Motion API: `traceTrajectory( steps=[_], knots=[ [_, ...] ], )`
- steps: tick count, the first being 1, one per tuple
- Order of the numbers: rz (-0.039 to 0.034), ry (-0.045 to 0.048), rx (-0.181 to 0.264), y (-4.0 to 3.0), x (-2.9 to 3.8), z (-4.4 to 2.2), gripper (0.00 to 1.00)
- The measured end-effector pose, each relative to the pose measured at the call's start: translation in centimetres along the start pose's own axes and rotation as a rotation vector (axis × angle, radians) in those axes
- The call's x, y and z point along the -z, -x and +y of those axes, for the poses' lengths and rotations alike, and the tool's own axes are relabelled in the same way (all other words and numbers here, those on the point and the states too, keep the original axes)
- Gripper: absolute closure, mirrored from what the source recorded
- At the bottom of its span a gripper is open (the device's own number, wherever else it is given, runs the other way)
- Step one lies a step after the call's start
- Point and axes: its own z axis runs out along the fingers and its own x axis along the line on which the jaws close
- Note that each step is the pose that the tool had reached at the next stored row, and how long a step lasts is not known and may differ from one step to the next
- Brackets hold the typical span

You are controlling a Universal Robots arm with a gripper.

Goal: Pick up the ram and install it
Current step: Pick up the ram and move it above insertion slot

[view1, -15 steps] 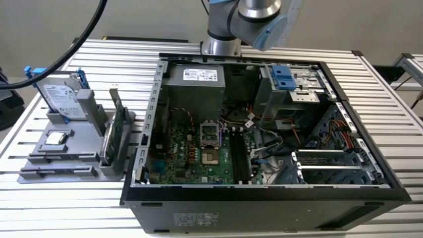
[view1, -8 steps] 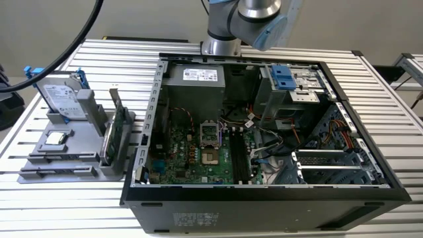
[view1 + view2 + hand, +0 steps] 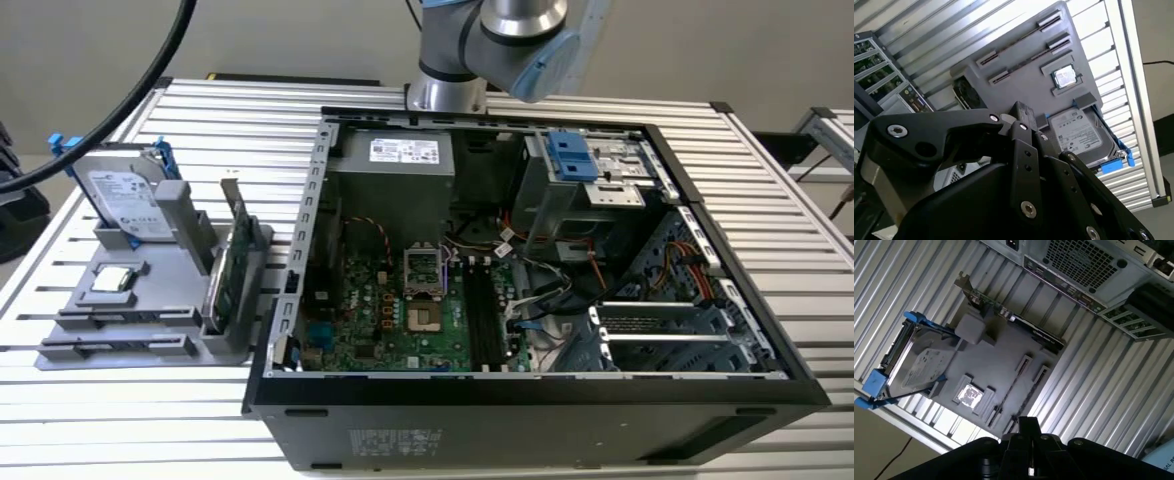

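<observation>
The ram (image 3: 120, 345) shows as slim dark bars standing edge-on in the front slots of the grey holder (image 3: 147, 300) at the exterior view's left. Both wrist views look down on it from high above: ram (image 3: 1019, 44) and ram (image 3: 1013, 385). My gripper (image 3: 1021, 112) hangs well above the holder, its black fingers brought together with nothing between them, and its tip (image 3: 1026, 425) lies near the holder's slotted end. The long black motherboard slots (image 3: 483, 320) lie inside the open computer case (image 3: 534, 385).
On the holder are a hard drive with blue brackets (image 3: 127, 200), a processor chip (image 3: 114, 280) and a tall green card with a metal bracket (image 3: 238, 270). The case's walls, cables and drive cage (image 3: 587, 170) crowd its inside. A slatted metal table (image 3: 134, 430) carries everything.
</observation>
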Motion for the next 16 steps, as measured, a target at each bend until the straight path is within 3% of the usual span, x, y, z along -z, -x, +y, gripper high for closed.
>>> traceTrajectory(
  steps=[16],
  knots=[
    [-0.0071,0.0000,-0.148,-0.01,-0.15,-0.01,1.00]
  ],
)
